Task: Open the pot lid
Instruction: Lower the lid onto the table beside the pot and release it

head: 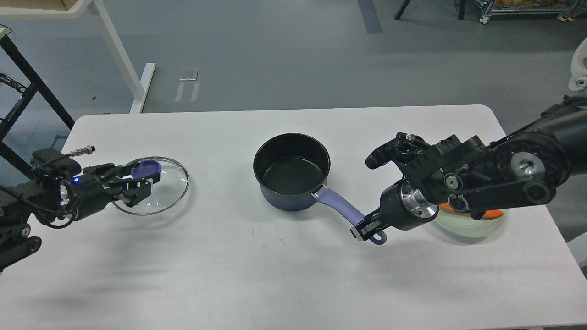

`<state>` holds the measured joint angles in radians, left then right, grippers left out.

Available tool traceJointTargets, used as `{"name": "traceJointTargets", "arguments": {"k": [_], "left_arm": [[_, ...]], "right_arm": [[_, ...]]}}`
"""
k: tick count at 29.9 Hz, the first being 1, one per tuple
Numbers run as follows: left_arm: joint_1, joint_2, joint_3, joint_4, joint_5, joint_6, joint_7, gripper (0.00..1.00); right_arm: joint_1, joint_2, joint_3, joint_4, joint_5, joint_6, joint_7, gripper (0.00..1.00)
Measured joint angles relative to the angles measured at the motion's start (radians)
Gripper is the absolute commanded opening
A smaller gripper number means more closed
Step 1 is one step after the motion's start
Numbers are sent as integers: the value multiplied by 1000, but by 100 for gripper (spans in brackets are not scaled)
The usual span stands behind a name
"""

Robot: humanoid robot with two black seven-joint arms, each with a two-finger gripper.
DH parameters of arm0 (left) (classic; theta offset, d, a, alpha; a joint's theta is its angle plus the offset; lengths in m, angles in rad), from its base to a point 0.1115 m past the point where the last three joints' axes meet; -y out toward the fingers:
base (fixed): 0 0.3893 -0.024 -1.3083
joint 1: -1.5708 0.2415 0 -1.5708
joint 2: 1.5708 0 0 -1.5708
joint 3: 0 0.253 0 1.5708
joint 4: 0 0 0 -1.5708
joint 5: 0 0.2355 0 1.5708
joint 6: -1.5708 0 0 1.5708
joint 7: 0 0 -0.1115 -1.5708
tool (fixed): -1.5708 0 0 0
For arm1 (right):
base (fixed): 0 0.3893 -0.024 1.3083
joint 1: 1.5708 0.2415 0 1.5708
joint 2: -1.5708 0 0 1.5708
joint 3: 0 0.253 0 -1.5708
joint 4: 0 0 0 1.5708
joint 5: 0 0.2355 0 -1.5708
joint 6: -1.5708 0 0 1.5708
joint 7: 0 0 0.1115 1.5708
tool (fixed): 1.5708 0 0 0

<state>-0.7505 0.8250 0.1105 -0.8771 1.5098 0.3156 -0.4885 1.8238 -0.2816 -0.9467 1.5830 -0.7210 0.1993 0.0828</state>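
Observation:
A dark blue pot (291, 172) with a black inside stands open near the middle of the white table (293, 275). Its purple handle (341, 208) points to the lower right. My right gripper (367, 229) is shut on the end of that handle. The glass lid (158, 190) with a purple knob (146, 168) is at the left side of the table, low over it or resting on it. My left gripper (137, 179) is shut on the lid's knob.
A pale green plate (477, 224) with something orange on it lies at the right, partly hidden under my right arm. A black frame and a white table leg stand on the floor beyond the table's far left corner.

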Motion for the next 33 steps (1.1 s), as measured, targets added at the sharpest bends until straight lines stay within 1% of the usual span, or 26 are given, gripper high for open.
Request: {"name": "traceJointTargets", "arguments": {"k": [3, 5, 8, 9, 10, 11, 12, 13, 17, 22, 25, 28, 29, 31, 32, 33], "left_arm": [[25, -14, 0, 10, -8, 10, 0, 47], [33, -18, 1, 13, -10, 12, 0, 51], [44, -19, 1, 15, -12, 13, 0, 52], [47, -19, 1, 15, -12, 13, 0, 54], [51, -19, 1, 15, -13, 13, 0, 60], [55, -19, 1, 15, -14, 14, 0, 69], [58, -20, 1, 15, -16, 14, 0, 82], [59, -20, 1, 15, -20, 14, 0, 88], [61, -18, 1, 14, -85, 10, 0, 97], [57, -6, 2, 11, -150, 4, 0, 99], [49, -1, -4, 11, -166, 2, 0, 99], [35, 4, -12, 10, -225, -4, 0, 99], [24, 11, -13, 10, -261, -8, 0, 99], [-9, 30, -15, 8, -340, -20, 0, 99], [-27, 38, -16, 6, -381, -29, 0, 99], [-43, 43, -16, 4, -418, -42, 0, 99]], "right_arm": [[0, 0, 0, 0, 0, 0, 0, 19], [0, 0, 0, 0, 0, 0, 0, 19], [0, 0, 0, 0, 0, 0, 0, 19], [0, 0, 0, 0, 0, 0, 0, 19], [0, 0, 0, 0, 0, 0, 0, 19], [0, 0, 0, 0, 0, 0, 0, 20], [0, 0, 1, 0, 0, 0, 0, 20], [0, 0, 1, 0, 0, 0, 0, 20], [-2, 0, 2, 0, 1, 0, 0, 20], [-3, 0, 2, -1, 3, 0, 0, 21], [-4, 1, 3, -1, 3, -1, 0, 27], [-6, 1, 3, -1, 1, -2, 0, 38], [-6, 0, 3, -1, 0, -3, 0, 43], [-6, 0, 3, -1, -1, -4, 0, 57], [-6, -1, 4, -1, -1, -4, 0, 62], [-6, -2, 6, -1, 2, -4, 0, 65]]}}
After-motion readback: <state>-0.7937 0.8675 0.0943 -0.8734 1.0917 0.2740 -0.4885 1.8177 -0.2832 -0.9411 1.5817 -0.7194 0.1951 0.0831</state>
